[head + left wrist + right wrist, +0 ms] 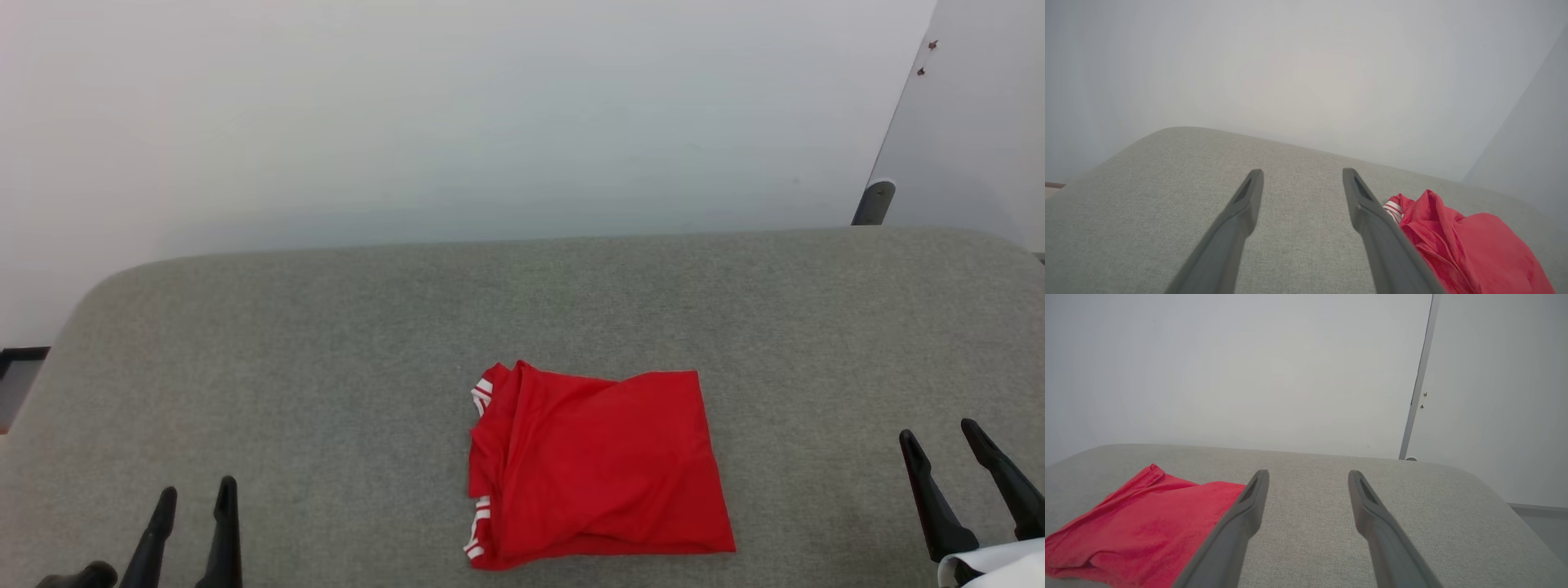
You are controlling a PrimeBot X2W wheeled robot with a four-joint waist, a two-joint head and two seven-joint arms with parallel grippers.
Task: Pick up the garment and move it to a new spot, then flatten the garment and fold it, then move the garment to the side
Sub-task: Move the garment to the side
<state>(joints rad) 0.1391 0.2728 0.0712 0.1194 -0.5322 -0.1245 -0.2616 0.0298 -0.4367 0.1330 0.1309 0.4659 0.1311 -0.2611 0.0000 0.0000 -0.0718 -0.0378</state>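
Left gripper sat at the near left edge of the head view, two long dark fingers pointing up, jaws apart, nothing between them. Left wrist view confirmed it: left gripper spread over bare fabric, empty. Right gripper sat at the near right, also spread wide and empty, with a bit of pale forearm below it. The right wrist view showed the same: right gripper open above the surface, holding nothing.

The bright red soft-fabric garment lay folded into a rough rectangle between the two grippers, a little right of centre and towards the near edge, well apart from both. Red-and-white striped trim bands showed along its left edge; some wrinkles across the top layer. From the left wrist the garment was off to the right of the fingers; from the right wrist the garment was off to the left.

All of it rested on a grey woven-fabric surface with rounded corners. Beyond its far edge: plain white wall and, far right, a pale panel with a grey post.
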